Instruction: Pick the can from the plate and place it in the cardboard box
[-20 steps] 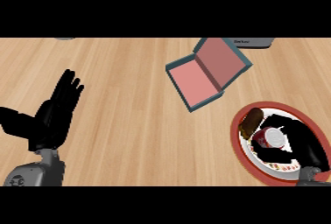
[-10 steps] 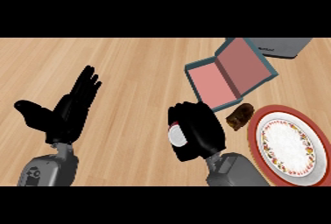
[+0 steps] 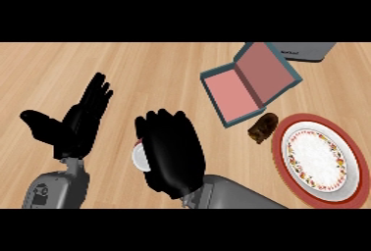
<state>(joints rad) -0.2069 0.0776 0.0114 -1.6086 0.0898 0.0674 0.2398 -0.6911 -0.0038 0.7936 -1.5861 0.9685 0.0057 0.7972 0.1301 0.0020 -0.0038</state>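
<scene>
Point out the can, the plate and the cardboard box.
can (image 3: 137, 156), head view: white end showing left of the right hand's fingers.
plate (image 3: 316, 158), head view: bare white centre.
cardboard box (image 3: 230, 94), head view: pink inside floor of the open box.

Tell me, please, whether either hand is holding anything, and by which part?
The right hand is curled round the can, gripping its side; only the can's white end shows. The left hand is open and holds nothing.
</scene>
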